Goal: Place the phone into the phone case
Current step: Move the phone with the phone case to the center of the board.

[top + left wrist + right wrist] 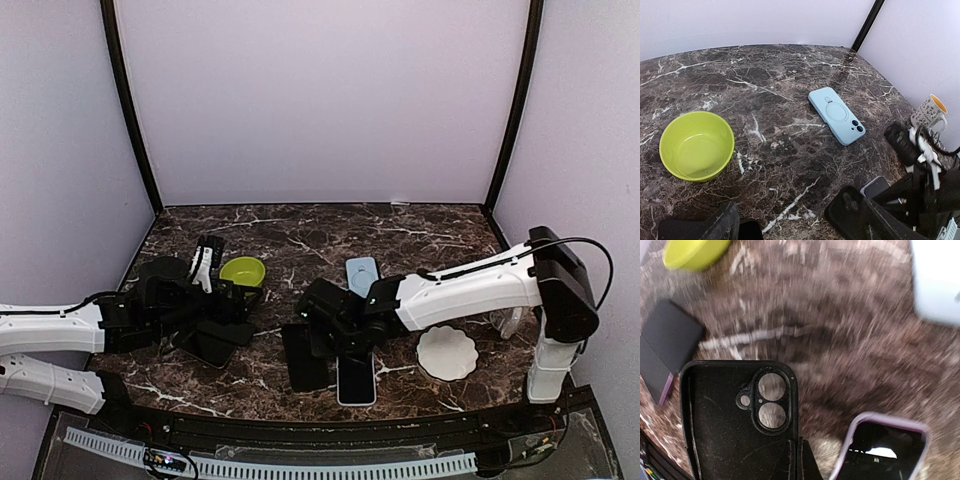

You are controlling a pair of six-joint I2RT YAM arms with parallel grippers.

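Found the phone (356, 381) lying flat and screen-up on the surface (300, 235), close to its near edge, long axis running near to far; saw the black phone case (304, 358) just beside it on the left, open side up and roughly parallel, camera cutout plain in the right wrist view; noted a sliver of surface between the two at their far ends, and could not tell touching from apart lower down. Found the right hand (796, 460) low over the case's inner edge, fingers pressed together; could not tell a nip on that wall from a mere touch. Judged the phone to lie just to the right of that hand, a short sideways reach away; judged the right arm much the nearer. Noted the left hand (222, 332) well apart to the left, jaws wide with nothing seen between them, by a second dark slab (662, 347). Farther out, noted a green bowl (696, 145), a pale blue cased phone (836, 115) and a white plate (447, 352).
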